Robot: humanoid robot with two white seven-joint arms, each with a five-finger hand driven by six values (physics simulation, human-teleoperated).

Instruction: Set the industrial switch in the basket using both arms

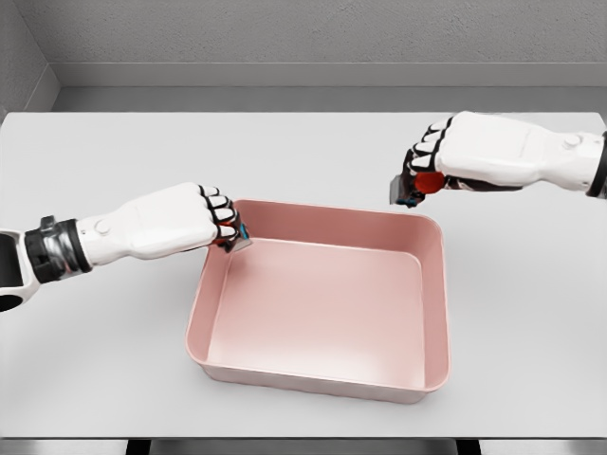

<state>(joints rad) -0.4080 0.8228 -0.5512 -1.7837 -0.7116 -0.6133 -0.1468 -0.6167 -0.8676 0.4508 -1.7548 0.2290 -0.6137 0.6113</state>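
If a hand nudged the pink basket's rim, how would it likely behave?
The basket looks rigid, its walls holding a clean shape. Being wide, shallow and flat-bottomed, it would probably slide on the smooth table rather than tip. It holds nothing, so it is probably light.

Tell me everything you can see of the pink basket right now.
The pink basket is a shallow rectangular tray with rounded corners and a smooth, plastic-looking finish. It sits flat on the white table, open side up, with nothing on its floor. The left robot hand holds a small object with a red part at its rear left corner; contact with the rim is unclear.
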